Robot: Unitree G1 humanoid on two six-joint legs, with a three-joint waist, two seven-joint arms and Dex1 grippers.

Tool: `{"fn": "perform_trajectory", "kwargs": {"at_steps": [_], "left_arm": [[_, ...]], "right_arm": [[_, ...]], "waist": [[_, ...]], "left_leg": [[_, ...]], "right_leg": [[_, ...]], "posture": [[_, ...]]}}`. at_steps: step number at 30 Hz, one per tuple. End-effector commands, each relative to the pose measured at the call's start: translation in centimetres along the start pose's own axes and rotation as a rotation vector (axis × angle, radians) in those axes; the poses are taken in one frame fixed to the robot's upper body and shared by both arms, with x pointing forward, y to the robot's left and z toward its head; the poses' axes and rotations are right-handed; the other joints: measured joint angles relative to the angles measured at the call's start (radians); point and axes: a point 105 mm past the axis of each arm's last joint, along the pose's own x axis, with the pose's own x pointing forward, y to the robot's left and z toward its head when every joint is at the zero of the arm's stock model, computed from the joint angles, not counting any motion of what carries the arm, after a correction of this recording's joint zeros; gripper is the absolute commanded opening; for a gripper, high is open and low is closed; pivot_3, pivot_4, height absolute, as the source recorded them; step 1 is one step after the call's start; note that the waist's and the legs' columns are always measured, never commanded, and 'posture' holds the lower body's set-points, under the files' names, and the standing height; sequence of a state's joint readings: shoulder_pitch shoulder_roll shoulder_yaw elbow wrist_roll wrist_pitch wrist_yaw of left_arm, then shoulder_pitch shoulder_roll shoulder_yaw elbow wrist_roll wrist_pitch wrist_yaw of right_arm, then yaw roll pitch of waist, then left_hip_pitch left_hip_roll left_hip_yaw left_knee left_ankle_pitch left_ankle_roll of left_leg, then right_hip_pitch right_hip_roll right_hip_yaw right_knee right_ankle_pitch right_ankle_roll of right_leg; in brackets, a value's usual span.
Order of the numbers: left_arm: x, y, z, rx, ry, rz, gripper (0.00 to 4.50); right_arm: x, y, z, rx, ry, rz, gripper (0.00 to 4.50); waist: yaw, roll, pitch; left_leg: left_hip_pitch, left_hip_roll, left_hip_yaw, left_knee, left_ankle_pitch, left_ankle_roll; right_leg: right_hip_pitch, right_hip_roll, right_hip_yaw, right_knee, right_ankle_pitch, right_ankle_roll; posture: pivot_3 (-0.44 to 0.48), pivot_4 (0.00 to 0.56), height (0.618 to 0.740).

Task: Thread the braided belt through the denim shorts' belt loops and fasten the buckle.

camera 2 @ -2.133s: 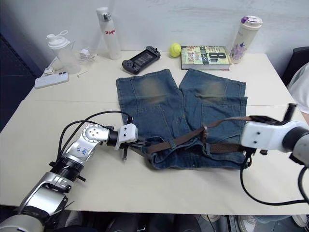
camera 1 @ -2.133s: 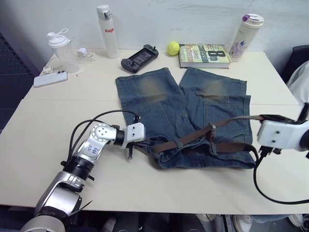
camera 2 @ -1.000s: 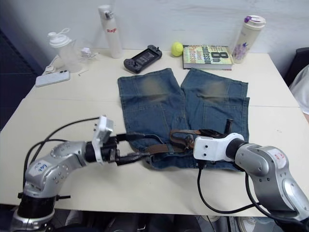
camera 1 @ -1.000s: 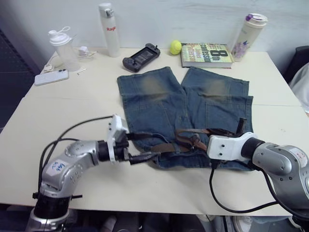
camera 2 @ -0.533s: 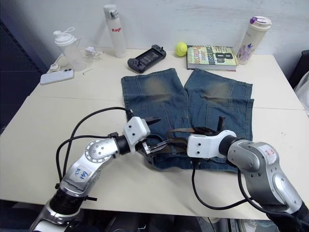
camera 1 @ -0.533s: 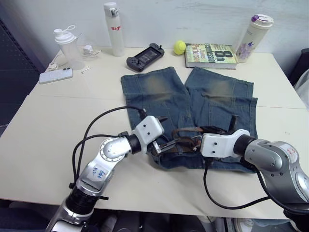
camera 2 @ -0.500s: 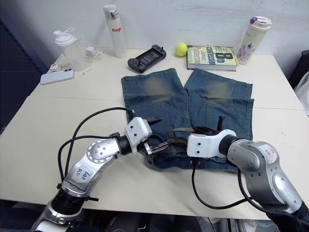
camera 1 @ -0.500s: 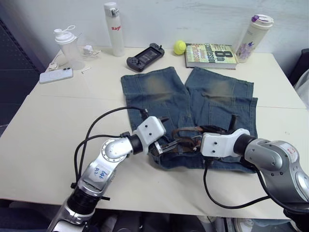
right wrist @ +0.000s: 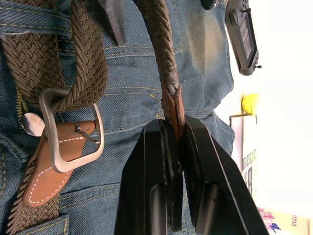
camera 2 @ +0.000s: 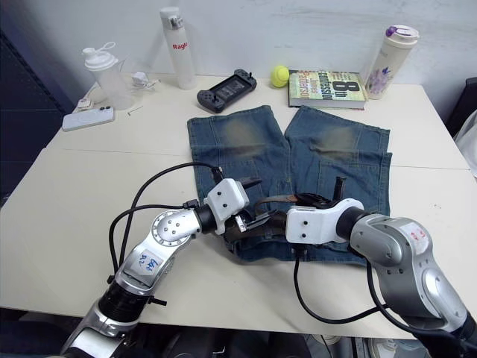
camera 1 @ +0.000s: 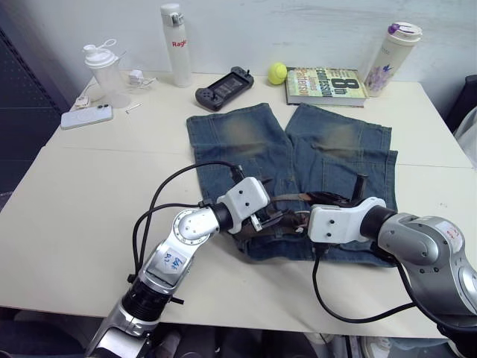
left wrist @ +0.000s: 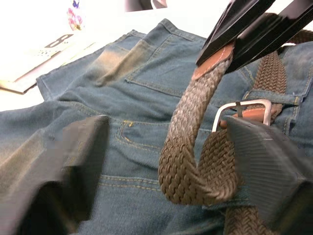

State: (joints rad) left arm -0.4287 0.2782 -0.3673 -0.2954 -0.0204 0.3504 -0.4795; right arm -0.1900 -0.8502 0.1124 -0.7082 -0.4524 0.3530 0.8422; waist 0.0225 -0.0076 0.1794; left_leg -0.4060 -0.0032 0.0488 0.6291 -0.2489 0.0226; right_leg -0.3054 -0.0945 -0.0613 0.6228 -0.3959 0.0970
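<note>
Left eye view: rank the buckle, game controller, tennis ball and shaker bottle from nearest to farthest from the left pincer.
1. Buckle: right beside the left pincer, on the shorts' waistband.
2. Game controller: far side of the table, beyond the shorts.
3. Tennis ball: farther back, beside the book.
4. Shaker bottle: far left corner.

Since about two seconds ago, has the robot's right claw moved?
Yes. The right gripper came in from beyond the denim shorts' side edge to over their waistband, pinching the braided belt tip.

Brown woven braided belt (right wrist: 54,54), silver buckle (right wrist: 73,129), faded blue denim shorts (camera 1: 328,153)
</note>
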Motion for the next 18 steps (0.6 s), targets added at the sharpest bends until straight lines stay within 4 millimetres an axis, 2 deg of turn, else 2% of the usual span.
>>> {"fn": "perform_trajectory", "kwargs": {"at_steps": [1,6,18], "left_arm": [[-0.26,0.14,1.40,0.045,-0.056,-0.003,2.30],[-0.34,-0.08,1.11,0.048,-0.045,-0.023,0.06],[-0.23,-0.02,1.12,0.049,-0.049,-0.026,0.02]], "right_arm": [[-0.60,-0.75,0.86,-0.034,-0.017,-0.038,0.00],[-0.63,-0.73,0.78,-0.031,-0.014,-0.040,0.00],[-0.62,-0.60,1.02,0.031,-0.028,-0.049,0.00]], "waist": [[0.000,0.000,0.000],[0.000,0.000,0.000],[0.000,0.000,0.000]], "left_leg": [[0.000,0.000,0.000,0.000,0.000,0.000],[0.000,0.000,0.000,0.000,0.000,0.000],[0.000,0.000,0.000,0.000,0.000,0.000]], "right_leg": [[0.000,0.000,0.000,0.000,0.000,0.000],[0.000,0.000,0.000,0.000,0.000,0.000],[0.000,0.000,0.000,0.000,0.000,0.000]], "posture": [[0.000,0.150,0.740],[0.000,0.150,0.740],[0.000,0.150,0.740]]}}
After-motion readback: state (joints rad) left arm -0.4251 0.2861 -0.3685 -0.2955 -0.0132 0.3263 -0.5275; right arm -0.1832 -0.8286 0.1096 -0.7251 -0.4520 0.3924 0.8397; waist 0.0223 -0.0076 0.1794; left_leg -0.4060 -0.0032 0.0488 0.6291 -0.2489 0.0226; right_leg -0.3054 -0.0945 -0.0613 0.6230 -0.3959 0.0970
